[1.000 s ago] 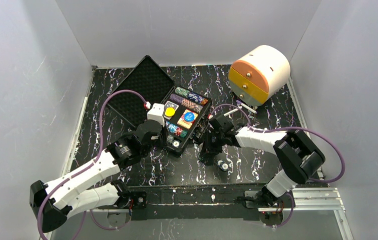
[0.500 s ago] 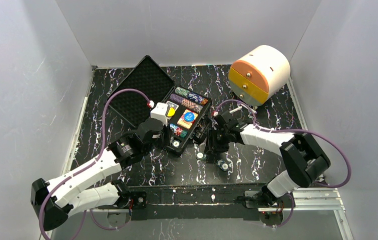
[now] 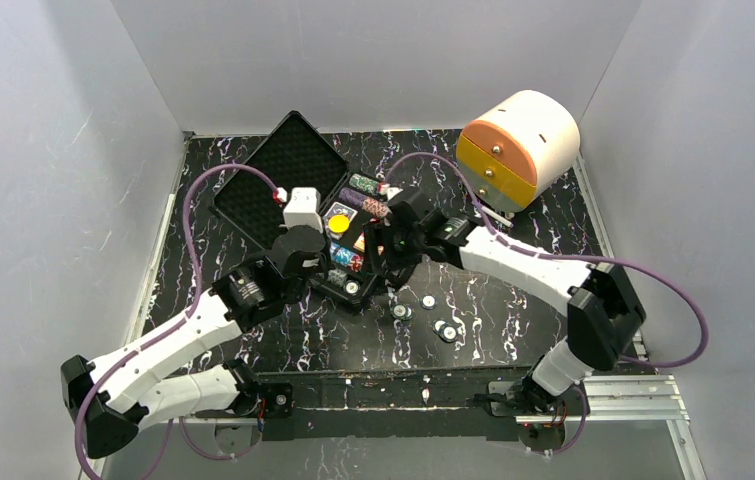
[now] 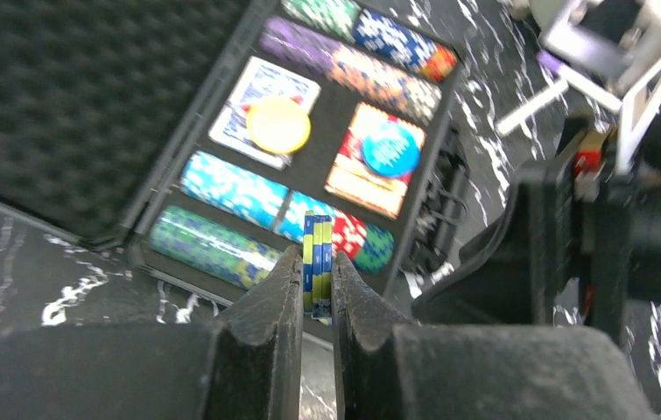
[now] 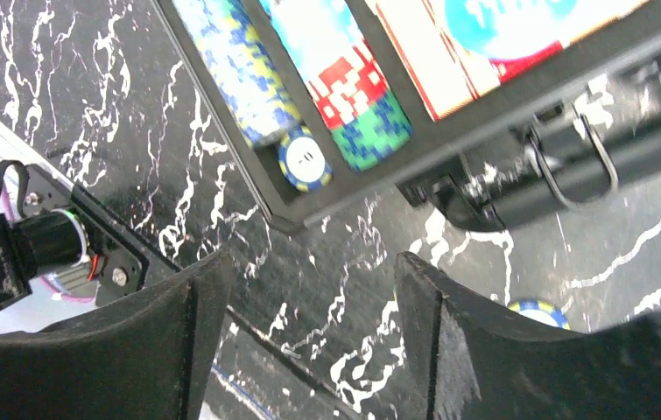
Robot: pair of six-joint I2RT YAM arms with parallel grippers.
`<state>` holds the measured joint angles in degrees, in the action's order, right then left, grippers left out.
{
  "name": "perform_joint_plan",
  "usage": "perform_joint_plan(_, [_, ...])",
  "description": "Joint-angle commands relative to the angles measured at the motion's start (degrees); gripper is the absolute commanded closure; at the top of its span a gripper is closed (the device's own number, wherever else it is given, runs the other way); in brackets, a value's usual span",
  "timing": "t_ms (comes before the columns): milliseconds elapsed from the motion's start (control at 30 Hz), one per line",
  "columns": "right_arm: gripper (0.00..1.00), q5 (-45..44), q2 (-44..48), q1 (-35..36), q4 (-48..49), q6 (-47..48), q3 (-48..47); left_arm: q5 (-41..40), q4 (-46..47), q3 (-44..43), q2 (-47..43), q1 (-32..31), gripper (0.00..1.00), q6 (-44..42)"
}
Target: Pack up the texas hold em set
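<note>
Setting: robotics lab test cell. Plain grey panels (image 3: pixel 373 60) wall the black marbled counter (image 3: pixel 523 320) on three sides. Aluminium rail (image 3: pixel 623 390) at its near edge, with left arm (image 3: pixel 168 345) and right arm (image 3: pixel 523 265) bolted there.

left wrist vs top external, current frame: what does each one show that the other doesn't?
Left wrist only: the left gripper shut on a small stack of yellow-and-blue chips, held edge-on between its fingers; from above, the wrist hides that grip.
Top external only: the cream-and-orange drawer box at the back right, and loose chips lying on the table just right of the case.
Both: the open case with its foam lid, the chip rows and the yellow button on the card deck.
</note>
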<state>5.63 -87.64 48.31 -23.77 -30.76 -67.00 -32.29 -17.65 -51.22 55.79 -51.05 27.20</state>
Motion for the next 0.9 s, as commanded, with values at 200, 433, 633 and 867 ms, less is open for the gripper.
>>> perform_joint_plan(200, [0.26,-6.1,-12.9,5.1,2.7,5.4,-9.4,-26.3,-5.3,-11.1,-1.4,0.4,1.0,1.2])
perform_joint_plan(433, [0.59,-11.6,-19.8,8.1,-1.6,7.0,-16.9,-26.6,-11.3,-14.8,0.4,0.3,1.0,7.2])
perform_joint_plan(633, [0.65,-14.8,-20.9,9.2,-4.1,8.0,-19.7,-25.5,-14.6,-18.5,2.9,0.4,1.0,9.9])
perform_joint_plan(867, [0.48,-24.7,-18.7,9.3,-11.3,1.2,-20.9,-25.9,-15.7,-19.9,2.7,0.3,1.0,10.5])
